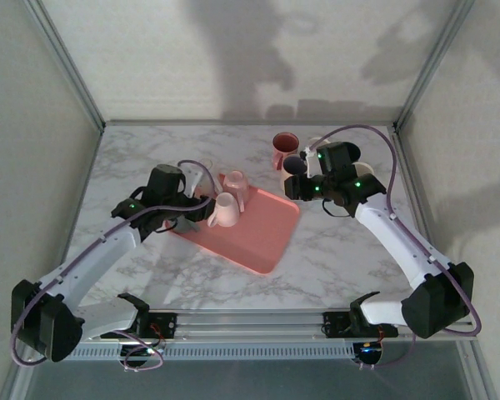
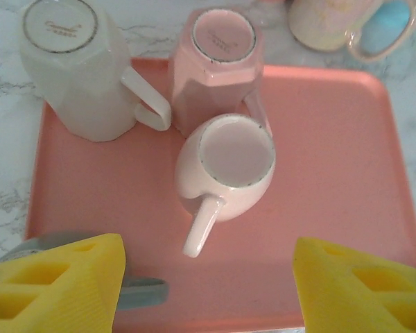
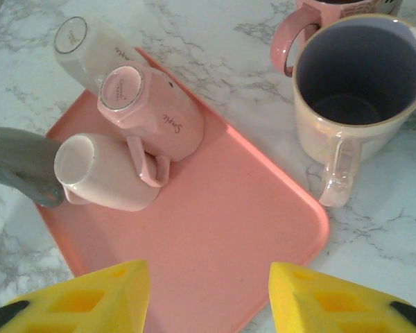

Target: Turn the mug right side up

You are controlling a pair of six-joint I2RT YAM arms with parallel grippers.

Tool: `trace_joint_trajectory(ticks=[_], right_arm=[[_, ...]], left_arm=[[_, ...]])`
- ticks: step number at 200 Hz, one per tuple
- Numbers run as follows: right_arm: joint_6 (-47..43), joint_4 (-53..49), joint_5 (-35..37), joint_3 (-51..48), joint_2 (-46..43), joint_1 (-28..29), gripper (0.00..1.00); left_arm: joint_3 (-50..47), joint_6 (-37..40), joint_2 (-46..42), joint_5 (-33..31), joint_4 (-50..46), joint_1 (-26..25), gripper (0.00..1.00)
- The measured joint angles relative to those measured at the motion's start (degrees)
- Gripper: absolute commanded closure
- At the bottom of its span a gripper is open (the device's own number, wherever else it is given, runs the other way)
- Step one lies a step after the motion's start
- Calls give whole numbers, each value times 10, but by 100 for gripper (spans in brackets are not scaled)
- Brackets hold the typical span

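Left wrist view, near to far.

- Left gripper (image 2: 208, 288): jaws spread wide, holding nothing, hovering over the near edge of the tray (image 2: 347, 159).
- Grey object (image 2: 135, 291) under the left finger; identity unclear.
- Round mug (image 2: 229, 163): judged the target. It stands base up on the tray at 12 o'clock from the gripper, with its handle (image 2: 201, 225) pointing to about 7 o'clock.
- Pink mug (image 2: 218, 62): base up, at 12 o'clock from the round mug. It is just beside it, and contact cannot be ruled out.
- White mug (image 2: 76, 69): base up, at 10 o'clock, on the tray's far left corner.
- Right gripper (image 3: 208, 298): also wide apart and empty, above the tray's other side. An upright mug (image 3: 360, 90) stands off the tray at its 1 o'clock.

Risks, as judgement:
1. The round wall is smooth and curved, so a pinch across it may slip and the mug could roll when flipped.
2. Closing in could shove the pink mug, since the gap between the two mugs is slight.
3. The left finger may snag the grey object on descent.
4. A grip on the handle alone may let the mug swing.
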Motion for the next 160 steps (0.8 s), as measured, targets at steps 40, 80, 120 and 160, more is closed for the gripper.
trace_joint_trajectory(ticks=[40,80,120,160], right_arm=[[0,3,-30,-12,-1,-10,50],[3,15,-56,-18,-1,-22,50],[9,32,-80,-19,1,-26,50],[18,46,-99,-19,12,-30,50]], left_arm=[[0,87,61,0,-15,-2,33],[0,133,115,-1,-19,-5,37],[1,147,159,-2,-19,-8,37],[3,153,184,-6,-11,-10,42]])
